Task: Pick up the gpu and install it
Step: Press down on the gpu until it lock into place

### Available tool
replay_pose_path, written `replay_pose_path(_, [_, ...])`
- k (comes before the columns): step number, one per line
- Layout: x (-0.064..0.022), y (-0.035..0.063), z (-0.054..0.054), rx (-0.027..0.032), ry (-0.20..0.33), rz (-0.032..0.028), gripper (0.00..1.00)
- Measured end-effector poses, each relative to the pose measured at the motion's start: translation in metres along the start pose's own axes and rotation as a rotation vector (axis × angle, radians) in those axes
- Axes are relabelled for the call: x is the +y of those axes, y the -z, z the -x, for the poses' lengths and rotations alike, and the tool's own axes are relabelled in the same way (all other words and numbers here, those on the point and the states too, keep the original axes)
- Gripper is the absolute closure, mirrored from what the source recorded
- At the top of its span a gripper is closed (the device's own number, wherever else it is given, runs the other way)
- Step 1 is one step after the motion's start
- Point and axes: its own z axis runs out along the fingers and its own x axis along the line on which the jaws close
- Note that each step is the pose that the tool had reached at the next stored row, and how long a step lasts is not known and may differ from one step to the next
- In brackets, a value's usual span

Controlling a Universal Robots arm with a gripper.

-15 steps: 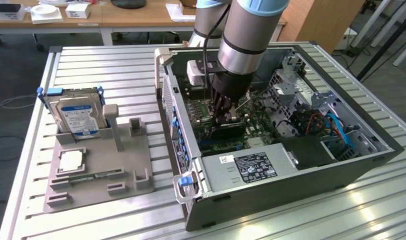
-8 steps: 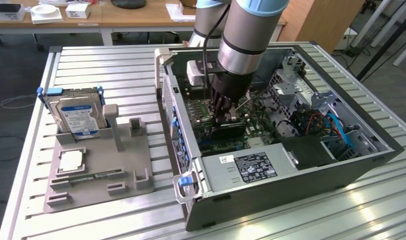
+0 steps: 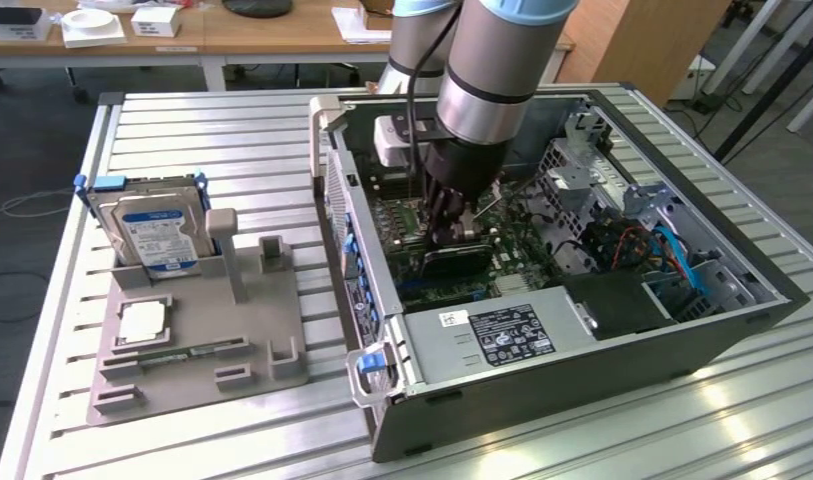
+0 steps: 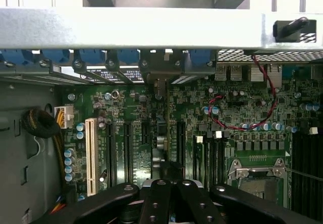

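One gripper (image 3: 457, 235), fingers closed tight, reaches down into the open case (image 3: 726, 345) over the green motherboard (image 3: 513, 265); the gpu (image 3: 456, 258) stands on edge right beneath the fingertips, a dark card among the slots, and it is not pinched; whether it is touched cannot be told. In the wrist view the gripper (image 4: 169, 188) shows black knuckles, with the gpu (image 4: 160, 133) seen edge-on running toward the rear bracket, a white slot (image 4: 91, 156) beside it and a red wire (image 4: 265, 108) looping near the CPU socket (image 4: 257, 176). At 5 o'clock from the gripper, exterior view, lies the power supply (image 3: 506, 335); its label is unreadable. At 9 o'clock, a hard drive (image 3: 153, 235) with blue-white label stands in a grey fixture (image 3: 246, 330).
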Motion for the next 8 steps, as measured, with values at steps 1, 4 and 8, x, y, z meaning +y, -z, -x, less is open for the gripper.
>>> replay_pose_path(1, [0.0000, 0.0010, 0.0000, 0.0000, 0.000, 0.0000, 0.90])
replay_pose_path(4, [0.0000, 0.0042, 0.0002, 0.0000, 0.000, 0.0000, 0.90])
replay_pose_path(8, [-0.0003, 0.0069, 0.0004, -0.0002, 0.000, -0.0001, 0.90])
